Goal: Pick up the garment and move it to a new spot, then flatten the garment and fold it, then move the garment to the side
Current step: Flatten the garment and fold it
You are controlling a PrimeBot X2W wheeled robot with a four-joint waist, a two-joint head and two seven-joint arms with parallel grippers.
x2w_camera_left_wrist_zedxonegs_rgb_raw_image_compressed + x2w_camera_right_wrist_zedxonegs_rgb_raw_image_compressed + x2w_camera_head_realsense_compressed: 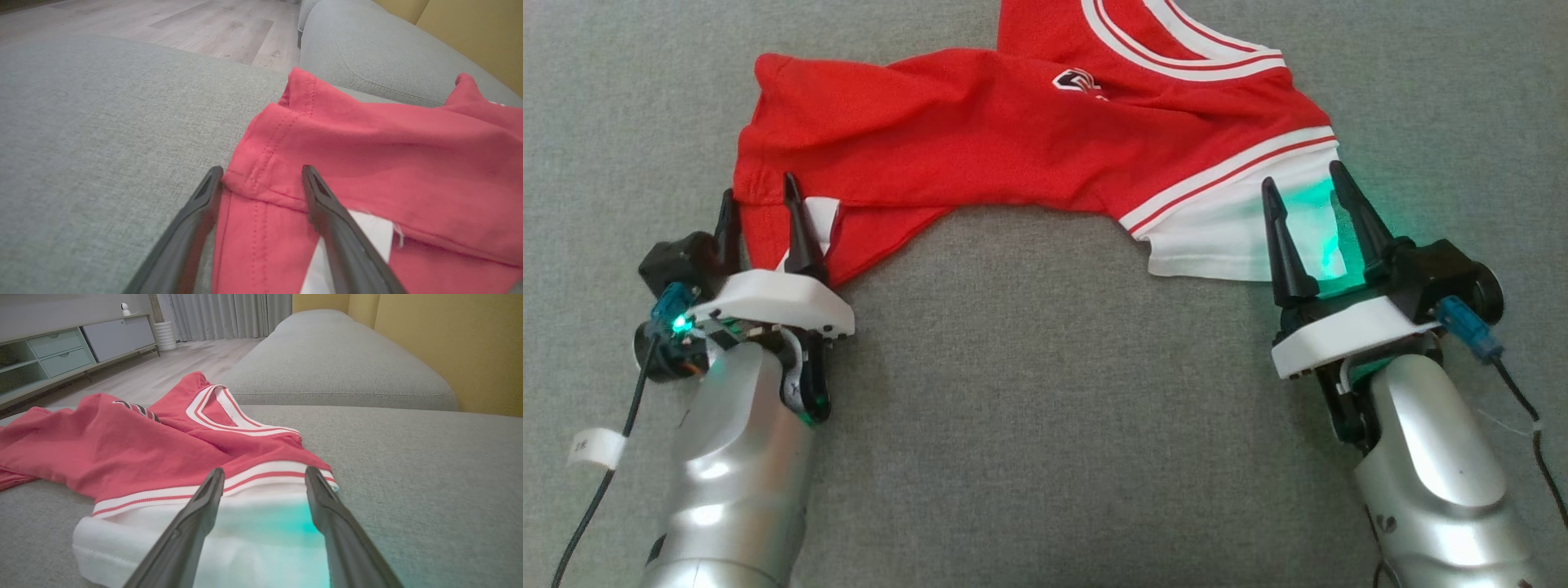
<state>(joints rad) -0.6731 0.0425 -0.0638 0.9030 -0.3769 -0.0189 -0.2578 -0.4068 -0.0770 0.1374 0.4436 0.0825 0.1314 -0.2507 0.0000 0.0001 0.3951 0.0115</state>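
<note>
- Two grippers are seen low over a grey sofa seat (1045, 408), one at each near end of the garment (980, 122).
- The garment is a red jersey with white and red striped trim. It is spread crosswise on the seat, creased and partly folded over itself, not flat.
- The V-neck collar (1176, 49) is at the far side, right of centre. A small dark and white logo (1076, 80) is seen just near of it.
- Left gripper (758, 188): jaws are apart, nothing clamped. The fingers are set either side of the red hem corner at the garment's left end. In the left wrist view the stitched hem fold is seen between the two fingertips.
- A white label (821, 216) is seen just right of the left gripper's right finger, at a fold of the red fabric.
- Right gripper (1302, 175): jaws are apart, nothing clamped. The fingers are placed over the white sleeve end (1225, 237), just short of the striped band.
- Green light is cast on the white fabric between the right gripper's fingers.
- Contact between fingers and fabric cannot be confirmed on either side.
- A bare stretch of seat lies between the two arms, where the garment's near edge arches away.
- A grey cushion (335, 367) is seen beyond the garment in the right wrist view, with the sofa's yellow backrest (449, 343) behind it and wood floor (163, 371) to the left.
</note>
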